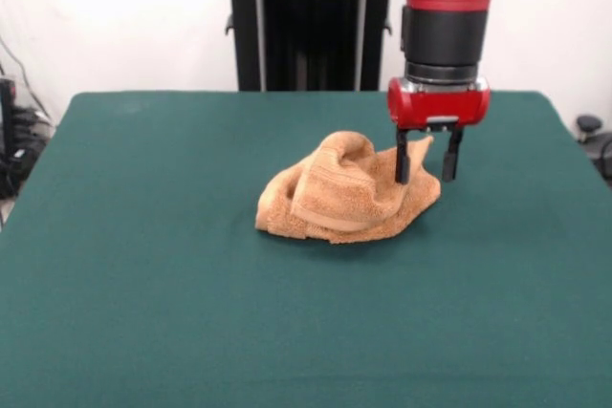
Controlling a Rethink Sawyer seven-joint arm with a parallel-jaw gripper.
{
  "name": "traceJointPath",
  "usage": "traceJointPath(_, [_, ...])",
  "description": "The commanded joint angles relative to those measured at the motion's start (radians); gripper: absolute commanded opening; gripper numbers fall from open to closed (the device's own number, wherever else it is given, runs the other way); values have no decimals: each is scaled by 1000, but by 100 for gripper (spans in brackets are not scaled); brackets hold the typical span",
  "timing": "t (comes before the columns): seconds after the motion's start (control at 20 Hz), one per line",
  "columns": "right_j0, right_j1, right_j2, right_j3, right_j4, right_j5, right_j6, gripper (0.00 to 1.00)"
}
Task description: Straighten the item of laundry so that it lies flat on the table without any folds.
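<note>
The orange-tan towel (339,196) lies crumpled in a heap near the middle of the dark green table (172,293), with folds raised at its top and a smoother band showing on its front. My gripper (426,177) hangs from the red arm over the towel's right end. Its two black fingers (403,161) stand apart and open. The left finger is against the towel's raised right corner, and the right finger is just beside the towel's edge. The tips are low, close to the tabletop.
The black pedestal (306,31) stands behind the table's far edge. Cables and dark equipment (14,140) sit off the table's left side, and a small dark object (590,127) sits off its right side.
</note>
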Motion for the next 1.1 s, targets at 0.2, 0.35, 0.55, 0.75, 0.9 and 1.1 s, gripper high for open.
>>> traceJointPath(0.2, [30,126,40,50,5,46,176,100])
traceJointPath(0.35, [24,143,44,54,-3,38,170,100])
traceJointPath(0.55, [9,161,46,72,-23,5,166,100])
traceJointPath(0.75, [-8,156,51,94,-34,-9,166,100])
traceJointPath(0.9, [-12,147,49,106,-36,-9,167,100])
traceJointPath(1.1, [-5,144,41,109,-33,-18,176,100])
